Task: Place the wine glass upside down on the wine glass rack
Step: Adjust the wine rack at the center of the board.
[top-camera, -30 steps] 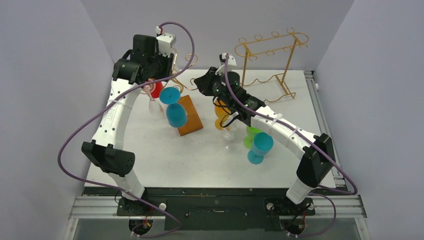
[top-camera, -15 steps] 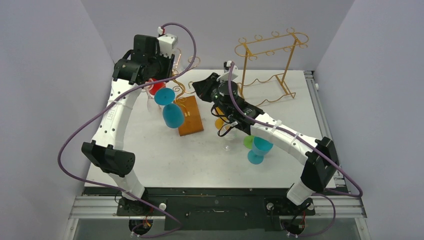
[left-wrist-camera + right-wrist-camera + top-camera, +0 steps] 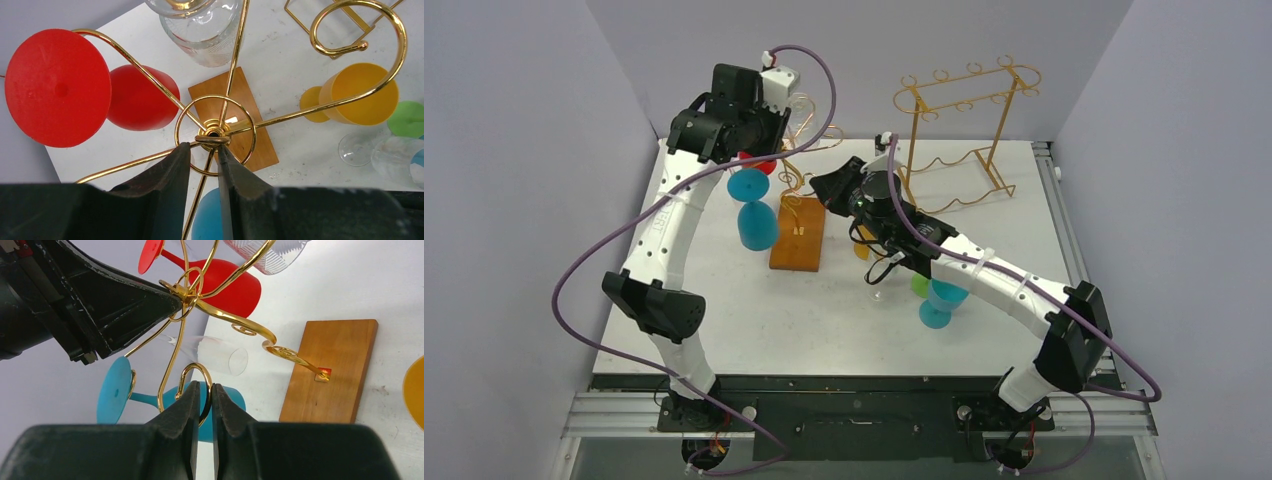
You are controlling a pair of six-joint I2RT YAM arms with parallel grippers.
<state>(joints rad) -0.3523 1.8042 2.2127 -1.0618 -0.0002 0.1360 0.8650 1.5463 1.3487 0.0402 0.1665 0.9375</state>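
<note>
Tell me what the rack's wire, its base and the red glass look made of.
The wine glass rack wire: likely metal, polished gold, bright glints. Its base: looks wooden, brown, faint grain. The red glass: probably plastic, opaque, matte, uniform colour.

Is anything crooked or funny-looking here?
Yes: the wine glass rack looks odd, pinched at its top ring by the left pincer and on a curl by the right pincer. Nothing looks spilled or broken.
</note>
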